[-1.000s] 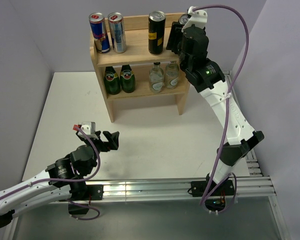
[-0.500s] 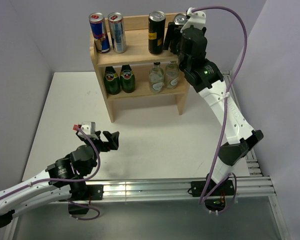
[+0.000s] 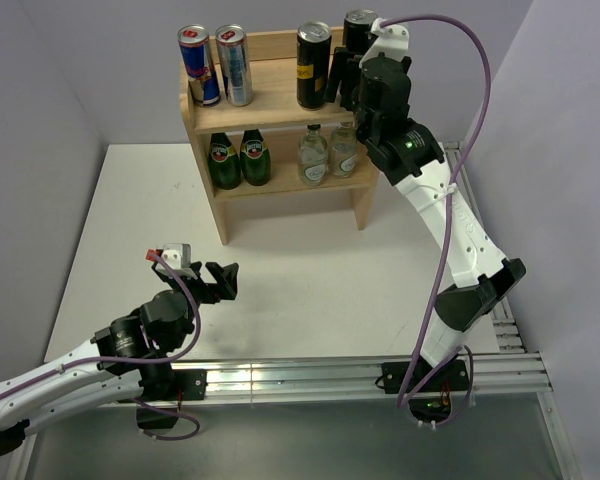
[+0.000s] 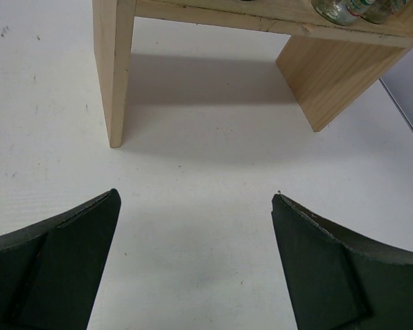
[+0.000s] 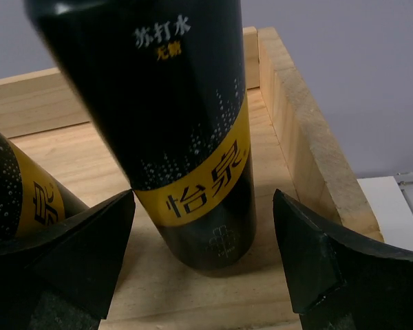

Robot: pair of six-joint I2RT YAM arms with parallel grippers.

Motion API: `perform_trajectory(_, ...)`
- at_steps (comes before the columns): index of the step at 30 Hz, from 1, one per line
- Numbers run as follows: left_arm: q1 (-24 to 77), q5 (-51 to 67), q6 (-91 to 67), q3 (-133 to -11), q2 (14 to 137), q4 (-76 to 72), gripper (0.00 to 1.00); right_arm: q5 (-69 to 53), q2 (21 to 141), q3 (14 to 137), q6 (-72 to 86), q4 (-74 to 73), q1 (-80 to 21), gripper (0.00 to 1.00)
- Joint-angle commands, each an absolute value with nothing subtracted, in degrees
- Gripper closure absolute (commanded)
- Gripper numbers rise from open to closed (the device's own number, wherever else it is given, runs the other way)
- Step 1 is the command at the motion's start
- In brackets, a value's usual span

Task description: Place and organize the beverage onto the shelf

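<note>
The wooden shelf [image 3: 205, 120] stands at the back of the table. Its top board holds two blue-and-silver cans [image 3: 212, 65] at the left and a black-and-gold can [image 3: 313, 65] to the right. A second black-and-gold can [image 3: 359, 25] stands upright at the top board's right end [image 5: 193, 137]. My right gripper [image 3: 344, 72] is open around it, both fingers apart from it [image 5: 204, 199]. Two clear glass bottles [image 3: 326, 153] stand on the lower tier. My left gripper [image 3: 220, 278] is open and empty above the table [image 4: 196, 196].
Two green glass bottles [image 3: 239, 158] stand on the lower tier's left half. The raised rim [image 5: 299, 117] lies just right of the can. The other black-and-gold can [image 5: 20, 192] is close by the left finger. The shelf's leg [image 4: 113, 75] is ahead of my left gripper.
My right wrist has shifted slightly, and more of the rear black-and-gold can's top now shows behind it. The left arm has not moved.
</note>
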State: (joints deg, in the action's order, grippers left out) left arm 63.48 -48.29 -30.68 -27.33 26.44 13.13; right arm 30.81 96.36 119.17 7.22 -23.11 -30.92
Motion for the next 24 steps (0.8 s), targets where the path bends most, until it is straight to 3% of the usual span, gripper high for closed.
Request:
perform_trajectory(1,63.7,-48.1,-30.4,-27.1,26.0,11.2,0.02,31.6,95.7,119.0,7.4,-21.0,-30.5,0.12)
perform_trajectory(15,63.7,-48.5,-30.4,-27.2,26.4,11.3,0.01,31.4,91.1,113.2,9.3,-20.1,-30.5,0.11)
perform_trajectory(24,63.7,-48.7,-30.4,-27.2,26.5,11.4,0.01,29.5,81.6,100.2,12.9,-18.2,-30.7,0.1)
